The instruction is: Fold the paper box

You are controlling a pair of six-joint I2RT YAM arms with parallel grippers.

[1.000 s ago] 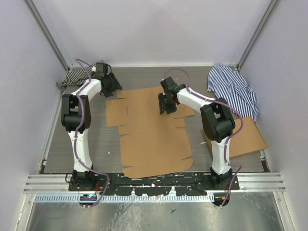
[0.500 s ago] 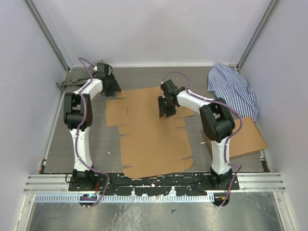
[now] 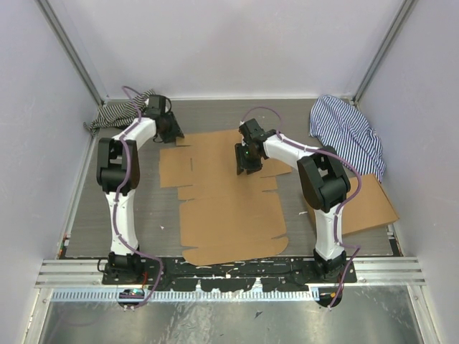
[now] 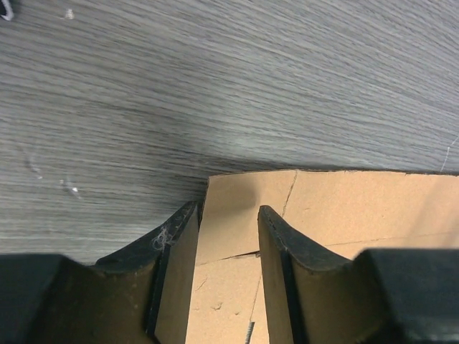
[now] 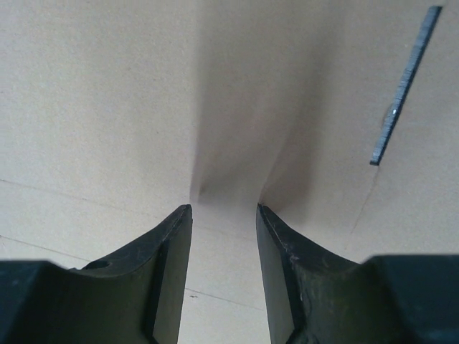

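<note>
Grey wood-grain table (image 3: 143, 215) carries the paper box (image 3: 222, 208), lying flat and unfolded in the middle, between the two arms. The left gripper (image 3: 171, 130) sits at the sheet's 11 o'clock corner, jaws partly apart, the corner flap showing between its fingers (image 4: 287, 244). The right gripper (image 3: 246, 163), toward 1 o'clock from the sheet's centre, points down with a narrow gap, tips on bare cardboard (a dark slit shows at 1 o'clock in its wrist view)
</note>
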